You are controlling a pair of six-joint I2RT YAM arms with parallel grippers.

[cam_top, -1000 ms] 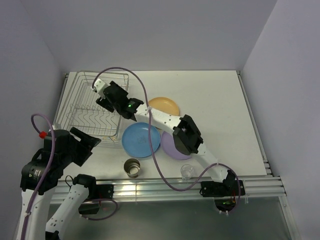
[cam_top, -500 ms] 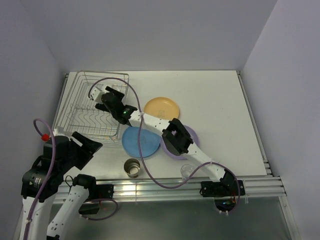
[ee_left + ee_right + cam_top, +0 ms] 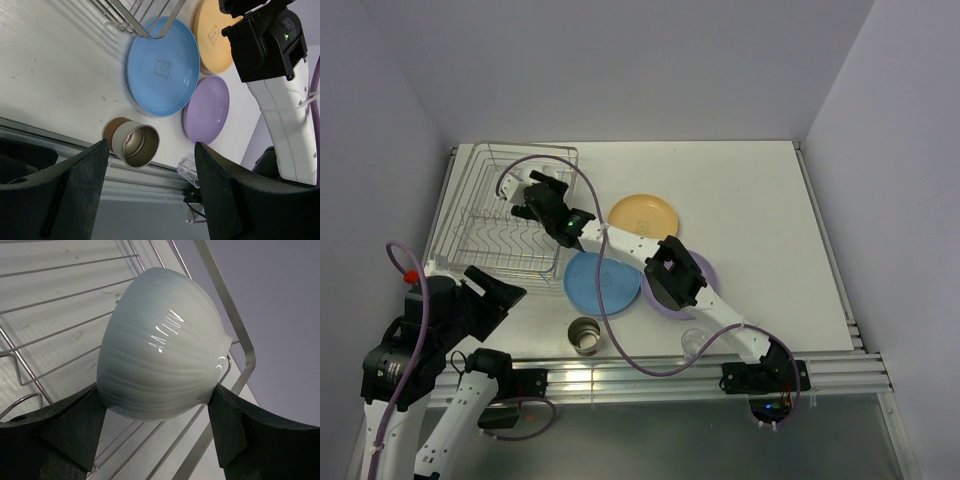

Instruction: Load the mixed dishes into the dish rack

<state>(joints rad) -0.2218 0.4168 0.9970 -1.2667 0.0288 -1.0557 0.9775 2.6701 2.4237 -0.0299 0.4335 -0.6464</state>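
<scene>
Placing step: the right end effector (image 3: 530, 196) grips the white bowl (image 3: 160, 350) over the dish rack (image 3: 495, 242) at the far-left corner of the worktop (image 3: 750, 200), seemingly unseated; next, lower and release.

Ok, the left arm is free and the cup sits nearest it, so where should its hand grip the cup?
Probably on the rim of the cup, coming straight down, one finger inside and one outside: it stands upright with its mouth open, apart from the blue plate.
</scene>
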